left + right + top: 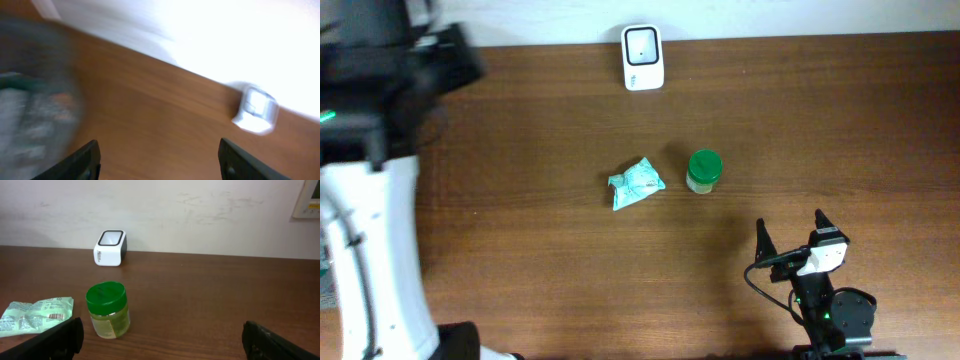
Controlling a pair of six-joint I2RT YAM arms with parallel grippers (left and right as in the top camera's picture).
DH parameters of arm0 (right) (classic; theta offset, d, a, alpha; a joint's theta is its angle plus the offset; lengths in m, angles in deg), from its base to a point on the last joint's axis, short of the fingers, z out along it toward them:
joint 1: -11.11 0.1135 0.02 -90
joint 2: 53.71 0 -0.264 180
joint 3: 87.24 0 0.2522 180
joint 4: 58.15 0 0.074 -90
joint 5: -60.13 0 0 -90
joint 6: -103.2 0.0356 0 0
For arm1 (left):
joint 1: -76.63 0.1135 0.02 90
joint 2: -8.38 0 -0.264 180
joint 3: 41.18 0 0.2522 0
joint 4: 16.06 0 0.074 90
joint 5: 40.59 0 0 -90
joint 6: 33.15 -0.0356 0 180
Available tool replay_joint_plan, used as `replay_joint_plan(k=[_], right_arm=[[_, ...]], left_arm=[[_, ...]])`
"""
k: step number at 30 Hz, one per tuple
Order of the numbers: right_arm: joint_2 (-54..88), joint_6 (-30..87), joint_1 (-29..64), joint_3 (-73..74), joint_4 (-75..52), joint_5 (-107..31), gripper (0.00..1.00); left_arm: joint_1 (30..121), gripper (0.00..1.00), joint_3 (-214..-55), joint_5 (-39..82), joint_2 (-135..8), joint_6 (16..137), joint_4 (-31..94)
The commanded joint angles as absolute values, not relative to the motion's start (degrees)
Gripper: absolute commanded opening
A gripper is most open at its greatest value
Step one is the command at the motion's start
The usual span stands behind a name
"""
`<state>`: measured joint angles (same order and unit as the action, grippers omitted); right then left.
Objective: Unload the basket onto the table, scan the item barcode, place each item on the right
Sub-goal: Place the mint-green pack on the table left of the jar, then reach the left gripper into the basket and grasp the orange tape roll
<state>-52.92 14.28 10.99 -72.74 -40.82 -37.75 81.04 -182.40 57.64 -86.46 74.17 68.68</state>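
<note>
Records right tool (790,232) spread wide and empty, near the front edge of the table (820,120); left tool (157,157) likewise apart and empty, its view blurred. Places green-lidded jar (704,171) and crumpled packet (636,184) mid-table, just beside each other, well apart from the scanner (642,57) at the far edge. Flags risk: tipping the jar, or nudging the packet, when reaching between them. Notes open wood all round.
</note>
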Motion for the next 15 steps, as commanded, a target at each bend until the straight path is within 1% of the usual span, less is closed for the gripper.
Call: replay_joint_plan(k=[1,4,8,11,13,15], right_arm=[[-53.3,14.1,11.1,-73.2,-40.7,-38.3,0.98],[-53.3,14.1,11.1,-73.2,-40.7,-38.3,0.98],[-53.3,14.1,11.1,-73.2,-40.7,-38.3,0.98],[-53.4,14.1,11.1,-73.2,-40.8,-38.3,0.98],[-53.3,14.1,11.1,-73.2,-40.7,-38.3,0.98],[-53.3,14.1,11.1,-73.2,-40.7,-38.3,0.98]], left_arm=[[94.7,0.73,-182.5,59.9,-86.3,75.6,70.3],[104.1,0.73,-182.3,59.3,-88.0,75.7,70.3],[112.3,0.79,-182.3,57.2,-93.0,75.6,70.5],[116.4,0.78,-182.3,47.9,-98.2,74.4,70.4],[118.2,0.79,-182.3,45.6,-102.0,73.0,70.3],[118.9,0.8,-182.3,42.5,-105.3,68.0,69.3]])
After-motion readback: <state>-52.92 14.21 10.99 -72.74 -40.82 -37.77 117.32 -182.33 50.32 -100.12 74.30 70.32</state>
